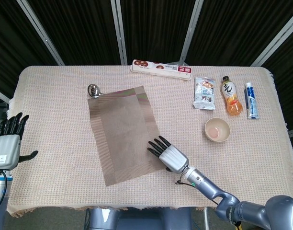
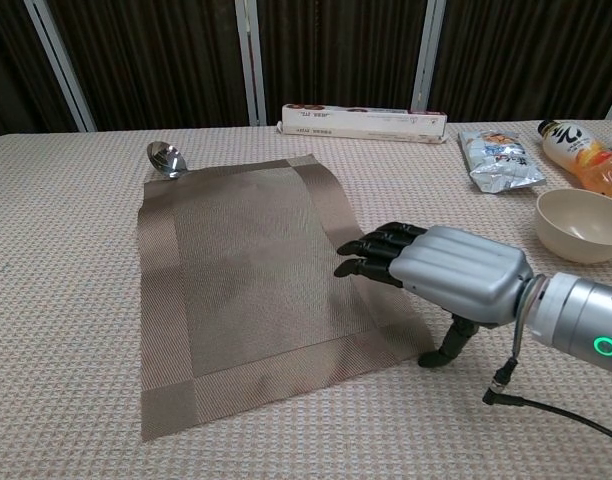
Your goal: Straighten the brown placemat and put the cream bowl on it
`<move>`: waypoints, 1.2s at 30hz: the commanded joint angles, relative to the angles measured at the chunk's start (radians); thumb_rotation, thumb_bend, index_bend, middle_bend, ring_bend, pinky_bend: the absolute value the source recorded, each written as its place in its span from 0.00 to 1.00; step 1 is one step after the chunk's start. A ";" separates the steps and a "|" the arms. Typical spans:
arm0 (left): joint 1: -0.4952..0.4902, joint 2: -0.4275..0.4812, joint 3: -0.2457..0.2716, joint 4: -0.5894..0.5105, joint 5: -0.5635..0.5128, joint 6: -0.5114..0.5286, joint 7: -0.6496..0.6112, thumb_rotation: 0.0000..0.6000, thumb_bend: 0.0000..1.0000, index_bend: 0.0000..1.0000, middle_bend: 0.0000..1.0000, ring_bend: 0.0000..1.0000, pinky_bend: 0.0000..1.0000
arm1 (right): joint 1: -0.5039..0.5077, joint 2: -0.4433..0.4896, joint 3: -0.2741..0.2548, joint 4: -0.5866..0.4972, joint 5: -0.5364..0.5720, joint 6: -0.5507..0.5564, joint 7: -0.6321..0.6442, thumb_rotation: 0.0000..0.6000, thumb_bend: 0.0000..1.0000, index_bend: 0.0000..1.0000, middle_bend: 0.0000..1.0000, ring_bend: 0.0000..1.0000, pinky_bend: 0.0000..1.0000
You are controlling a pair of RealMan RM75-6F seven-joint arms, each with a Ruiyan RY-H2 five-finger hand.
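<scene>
The brown placemat [image 1: 123, 134] [image 2: 246, 285] lies flat in the table's middle, slightly skewed, its far edge tilted. My right hand [image 1: 167, 154] [image 2: 441, 275] lies palm down with flat fingertips [image 2: 358, 258] pressing the mat's right border near its front right corner. It holds nothing. The cream bowl [image 1: 217, 129] [image 2: 582, 224] stands upright on the cloth to the right of the mat, apart from the hand. My left hand [image 1: 7, 143] hangs at the table's left edge, fingers spread and empty.
A metal spoon [image 1: 94, 90] [image 2: 164, 159] lies with its handle under the mat's far left corner. Along the back are a long box [image 1: 162, 69], a snack packet [image 1: 204, 93], an orange drink bottle [image 1: 231, 95] and a tube [image 1: 251, 99].
</scene>
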 commanded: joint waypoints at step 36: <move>-0.001 -0.003 -0.003 0.005 -0.007 -0.022 -0.003 1.00 0.00 0.00 0.00 0.00 0.00 | -0.025 0.074 -0.145 0.139 -0.245 0.360 0.235 1.00 0.62 0.87 0.09 0.00 0.09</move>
